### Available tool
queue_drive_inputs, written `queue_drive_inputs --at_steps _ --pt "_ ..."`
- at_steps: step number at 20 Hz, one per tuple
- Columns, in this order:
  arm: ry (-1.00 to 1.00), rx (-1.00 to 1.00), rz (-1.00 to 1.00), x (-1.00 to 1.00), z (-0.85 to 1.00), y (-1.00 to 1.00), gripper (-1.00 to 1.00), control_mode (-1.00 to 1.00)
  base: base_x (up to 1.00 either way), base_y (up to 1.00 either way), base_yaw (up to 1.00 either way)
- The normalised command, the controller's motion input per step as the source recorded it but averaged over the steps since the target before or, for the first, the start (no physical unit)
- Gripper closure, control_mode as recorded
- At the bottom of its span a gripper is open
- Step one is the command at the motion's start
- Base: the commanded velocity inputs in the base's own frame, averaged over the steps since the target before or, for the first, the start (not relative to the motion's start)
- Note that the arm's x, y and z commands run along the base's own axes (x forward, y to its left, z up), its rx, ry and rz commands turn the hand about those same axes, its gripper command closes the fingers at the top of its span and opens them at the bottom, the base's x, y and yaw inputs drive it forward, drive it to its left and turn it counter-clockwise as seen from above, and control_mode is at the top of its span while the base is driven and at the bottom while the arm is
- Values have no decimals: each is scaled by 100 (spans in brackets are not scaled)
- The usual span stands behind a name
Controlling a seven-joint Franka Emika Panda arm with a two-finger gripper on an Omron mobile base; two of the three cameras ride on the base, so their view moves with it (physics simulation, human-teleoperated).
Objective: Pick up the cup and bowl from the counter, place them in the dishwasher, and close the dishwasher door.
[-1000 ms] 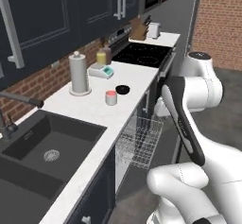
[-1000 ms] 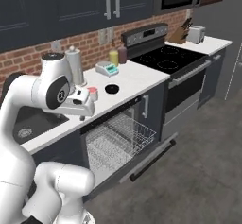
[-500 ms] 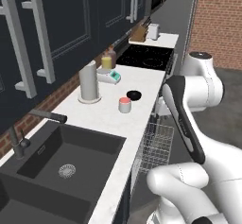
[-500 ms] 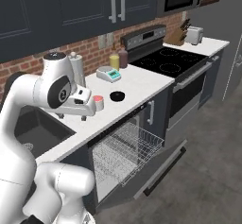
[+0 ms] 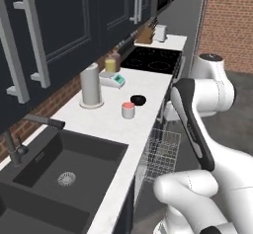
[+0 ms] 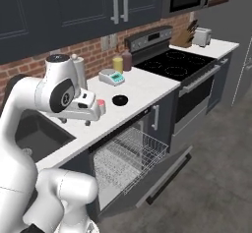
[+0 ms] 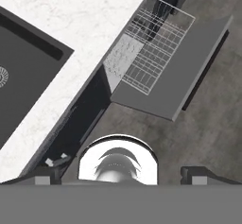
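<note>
Pale cup point(image 5: 128, 110) upright, mouth up, beside black bowl point(image 5: 138, 99)

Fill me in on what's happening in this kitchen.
A white robot arm is at the counter with its tool open and empty. The cup and the black bowl sit untouched on the counter. The dishwasher door hangs open below, with the wire rack pulled out and empty.

- Bare bench point(image 5: 106, 122) between the sink point(image 5: 64, 161) and the cup point(image 5: 128, 110) gives free passage.
- The grey cylinder point(image 5: 91, 85) blocks behind the cup.
- The lowered dishwasher door point(image 6: 152, 178) with rack point(image 6: 129, 154) blocks below the bench edge.
</note>
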Motion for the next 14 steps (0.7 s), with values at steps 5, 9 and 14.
queue_drive_inputs --at_steps 5,9,14 --pt "0 0 0 0 0 0 -100 100 36 -46 0" --pt "0 0 0 0 0 0 -100 100 44 -31 -4" --pt "0 0 0 0 0 0 -100 100 73 11 -4"
